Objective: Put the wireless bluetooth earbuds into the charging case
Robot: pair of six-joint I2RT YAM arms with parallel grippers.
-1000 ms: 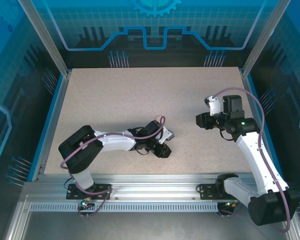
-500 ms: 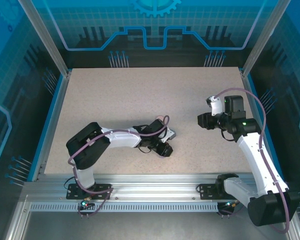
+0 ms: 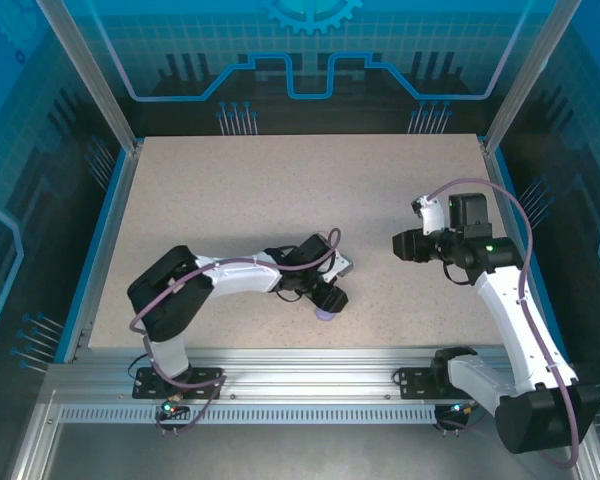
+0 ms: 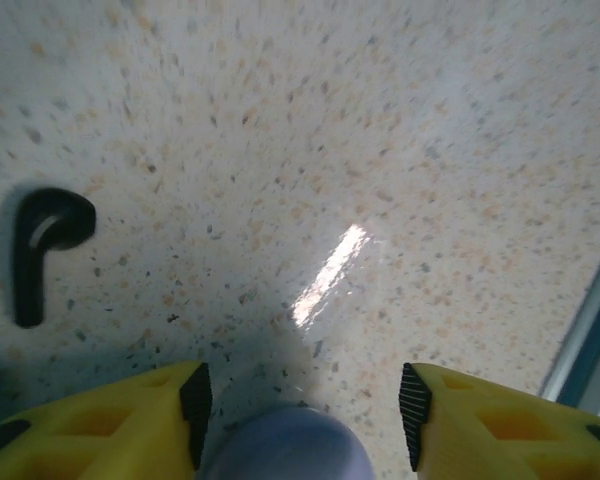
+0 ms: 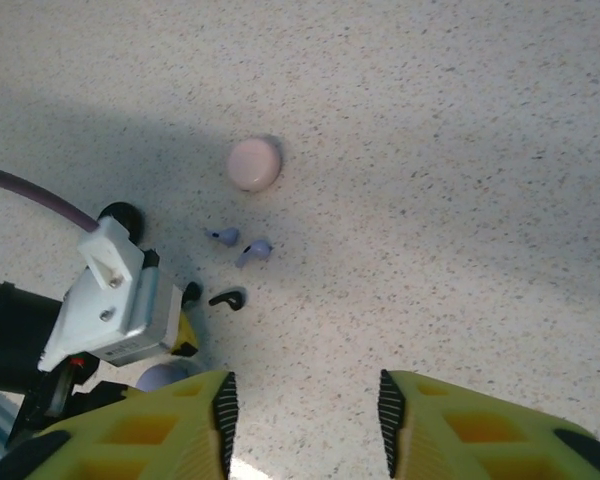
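Note:
My left gripper (image 4: 304, 415) stands open low over the table, and a round lavender charging case (image 4: 285, 447) lies between its yellow fingers with a gap to the right pad. From above, the case (image 3: 326, 313) peeks out beneath that gripper (image 3: 323, 298). A black earbud (image 4: 38, 245) lies on the table to the left. My right gripper (image 5: 305, 420) is open and empty, hovering high at the right (image 3: 400, 243). Below it I see two lavender earbuds (image 5: 224, 236) (image 5: 254, 250), a black earbud (image 5: 228, 298) and the lavender case (image 5: 165, 377).
A pale pink round case (image 5: 254, 163) sits beyond the earbuds, and a dark round object (image 5: 120, 215) lies beside the left wrist's white mount (image 5: 115, 300). The table's blue edge rail (image 4: 590, 330) runs close on the left gripper's right side.
The left gripper's jaws have opened, and the lavender case now shows beneath it. The right gripper's jaws have also widened. The left arm shifted slightly.

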